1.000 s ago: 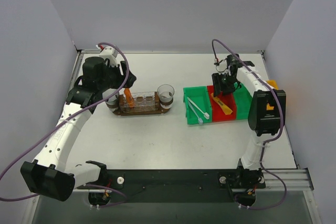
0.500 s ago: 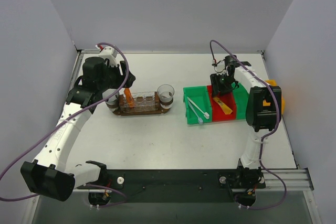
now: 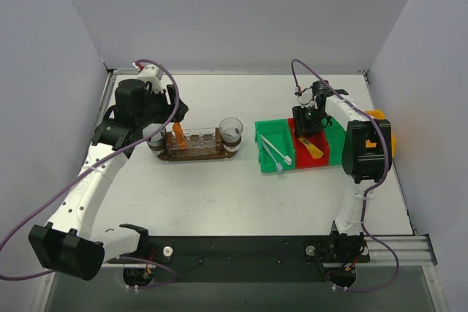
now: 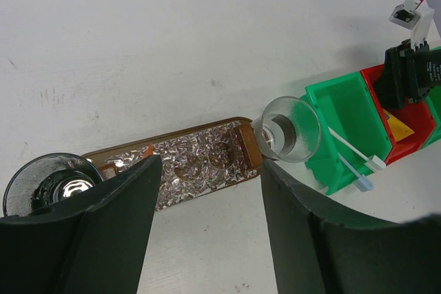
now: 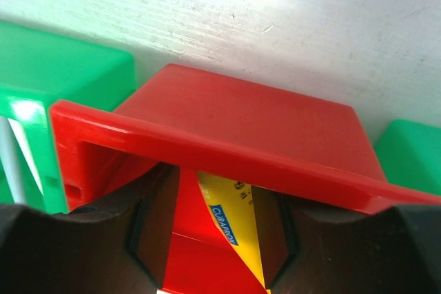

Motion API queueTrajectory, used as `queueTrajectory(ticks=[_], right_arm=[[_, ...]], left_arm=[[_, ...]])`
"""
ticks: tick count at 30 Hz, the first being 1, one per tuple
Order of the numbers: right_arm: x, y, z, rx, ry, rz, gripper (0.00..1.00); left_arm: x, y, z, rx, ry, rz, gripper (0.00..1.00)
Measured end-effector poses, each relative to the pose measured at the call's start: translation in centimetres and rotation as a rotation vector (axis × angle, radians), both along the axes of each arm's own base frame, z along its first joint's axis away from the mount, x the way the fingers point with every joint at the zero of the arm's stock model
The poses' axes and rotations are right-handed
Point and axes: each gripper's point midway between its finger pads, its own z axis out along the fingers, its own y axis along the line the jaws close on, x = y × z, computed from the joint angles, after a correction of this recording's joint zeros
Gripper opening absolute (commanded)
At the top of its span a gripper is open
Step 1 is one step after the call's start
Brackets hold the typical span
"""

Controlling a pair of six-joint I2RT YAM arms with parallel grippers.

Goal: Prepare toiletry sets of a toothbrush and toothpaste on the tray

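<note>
The dark brown tray (image 3: 196, 154) lies left of centre, and an orange toothpaste tube (image 3: 178, 135) stands up from its left part. My left gripper (image 3: 177, 107) hovers by the tray's left end, open and empty (image 4: 209, 185), with the tray (image 4: 207, 160) beyond its fingers. White toothbrushes (image 3: 274, 153) lie in a green bin (image 3: 261, 137). My right gripper (image 3: 308, 126) is down in the red bin (image 3: 322, 160). Its fingers (image 5: 148, 218) stand open on either side of a yellow-orange toothpaste tube (image 5: 231, 215), with a gap on the left side.
Clear cups stand at the tray's right end (image 3: 230, 130) and left end (image 4: 48, 182). A second green bin (image 3: 338, 140) sits right of the red one, and a yellow bin (image 3: 382, 118) shows behind the right arm. The red bin's far wall (image 5: 227, 146) crosses just above the right fingers.
My right gripper has shifted slightly left and sunk into the red bin, its jaws narrowing a little. The left arm has not moved.
</note>
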Motion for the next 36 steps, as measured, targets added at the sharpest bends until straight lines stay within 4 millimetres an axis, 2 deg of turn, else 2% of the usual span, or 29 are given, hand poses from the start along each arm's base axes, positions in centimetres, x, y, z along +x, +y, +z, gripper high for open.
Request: queueTrajectory(ticks=[4, 8, 13, 24, 28, 36], right_arm=[[-0.6, 0.0, -1.2, -0.003, 0.009, -0.003, 0.4], [-0.4, 0.1, -1.2, -0.001, -0.013, 0.0, 0.4], [-0.1, 0.4, -1.2, -0.006, -0.027, 0.007, 0.34], [-0.3, 0.3, -1.0, -0.008, -0.06, 0.004, 0.12], [-0.3, -0.1, 0.2, -0.005, -0.078, -0.018, 0.07], [0.4, -0.4, 4.5, 0.015, -0.18, -0.057, 0.01]], left_arm=[[0.0, 0.0, 0.0, 0.0, 0.0, 0.001, 0.69], [0.0, 0.1, 0.0, 0.001, 0.0, 0.004, 0.69], [0.0, 0.1, 0.0, 0.002, 0.0, 0.005, 0.69], [0.1, 0.2, 0.0, 0.005, -0.002, 0.01, 0.69], [0.1, 0.2, 0.0, 0.01, -0.005, 0.005, 0.69], [-0.1, 0.0, 0.2, 0.018, -0.016, -0.021, 0.69]])
